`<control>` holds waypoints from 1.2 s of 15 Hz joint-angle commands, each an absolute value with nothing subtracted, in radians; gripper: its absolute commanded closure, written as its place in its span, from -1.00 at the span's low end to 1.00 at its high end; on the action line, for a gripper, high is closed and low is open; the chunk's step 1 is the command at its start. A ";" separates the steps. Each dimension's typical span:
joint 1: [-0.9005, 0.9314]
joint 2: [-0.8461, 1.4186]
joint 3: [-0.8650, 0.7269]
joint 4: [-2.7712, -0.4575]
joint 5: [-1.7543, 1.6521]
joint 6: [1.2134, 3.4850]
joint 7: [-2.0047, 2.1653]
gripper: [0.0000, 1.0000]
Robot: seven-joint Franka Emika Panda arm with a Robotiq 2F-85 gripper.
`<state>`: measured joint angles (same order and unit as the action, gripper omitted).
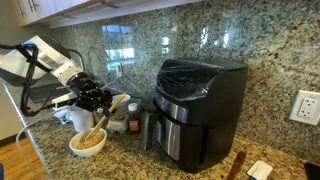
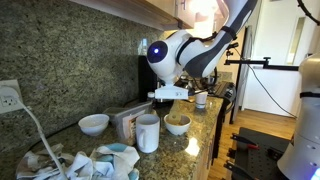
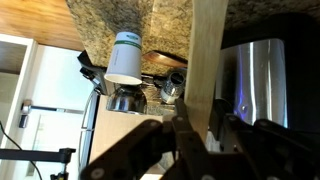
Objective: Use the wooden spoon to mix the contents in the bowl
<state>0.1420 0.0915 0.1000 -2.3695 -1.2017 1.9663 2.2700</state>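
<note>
Closest to the wrist camera was the claw (image 3: 196, 140), its dark jaws closed tight on the pale handle of the wooden spoon (image 3: 205, 60), which ran up through the middle of that view as a broad strip of light wood. So the grasp, the first part of the job, looked done.

At the far left of an exterior view, the white arm (image 1: 35, 58) reached in over the granite bench (image 1: 130, 158). It held the spoon (image 1: 98, 126) at a slant, handle up in the claw and head down. The head was in the small white bowl (image 1: 88, 152), touching or dipped into the tan, crumbly contents (image 1: 88, 141). The bowl stood on the bench just below the claw, near the bench's front edge. A brown bottle (image 1: 133, 120) stood just beside it to the right. Further right was the black air fryer (image 1: 205, 105), with a wall outlet (image 1: 305, 106) at the far right.

By my reading the task was in its working stage, with the spoon picked up, carried over and lowered into the food. I could not tell how much stirring had been done. The heap looked evenly tan and low, and nothing seemed to be spilled around the bowl. What probably remained was the stirring itself, then lifting the spoon out or setting it down.
</note>
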 commanded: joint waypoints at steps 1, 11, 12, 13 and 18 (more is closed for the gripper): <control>0.148 0.102 0.113 -2.378 -1.253 1.921 2.332 0.87; 0.153 0.175 0.118 -2.382 -1.288 1.888 2.434 0.87; 0.151 0.179 0.118 -2.376 -1.283 1.897 2.425 0.87; 0.149 0.182 0.118 -2.370 -1.278 1.905 2.417 0.87; 0.137 0.198 0.109 -2.337 -1.268 1.910 2.399 0.87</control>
